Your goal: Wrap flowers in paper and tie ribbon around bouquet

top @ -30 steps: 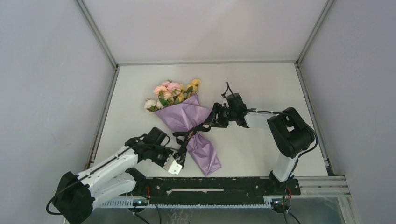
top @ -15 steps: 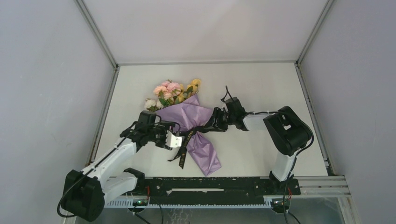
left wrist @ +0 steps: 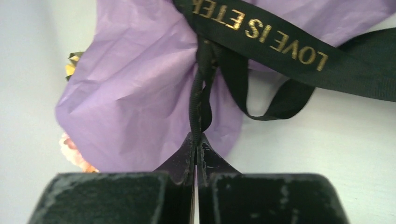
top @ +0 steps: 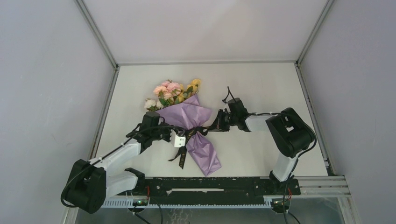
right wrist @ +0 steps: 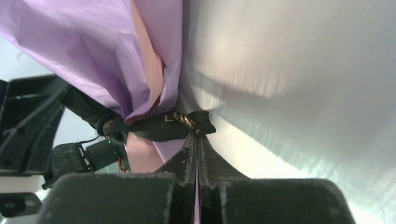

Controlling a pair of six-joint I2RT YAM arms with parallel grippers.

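Observation:
The bouquet lies on the table: pink, yellow and white flowers point(top: 173, 92) top a lilac paper point(top: 187, 116) cone, cinched at its waist by the black ribbon point(top: 190, 134), whose tail point(top: 182, 157) trails toward the front. My left gripper point(top: 181, 134) is at the left of the waist, shut on a twisted strand of ribbon point(left wrist: 201, 98) at its fingertips point(left wrist: 196, 137). A gold-lettered band point(left wrist: 261, 35) crosses the paper point(left wrist: 140, 93). At the right of the waist, my right gripper point(top: 214, 127) is shut on a ribbon fold point(right wrist: 173, 123) just ahead of its own tips point(right wrist: 196, 135), beside the paper point(right wrist: 140, 56).
Metal rails point(top: 105, 116) edge the table point(top: 261, 84) on the left and right, with grey walls beyond. The arm base bar point(top: 210, 184) runs along the near edge. In the right wrist view the left arm point(right wrist: 28, 121) shows behind the bouquet.
My left arm swung from near the ribbon tail at the front up to the bouquet's waist and closed on a ribbon strand. The right gripper closed on the ribbon, hardly shifting.

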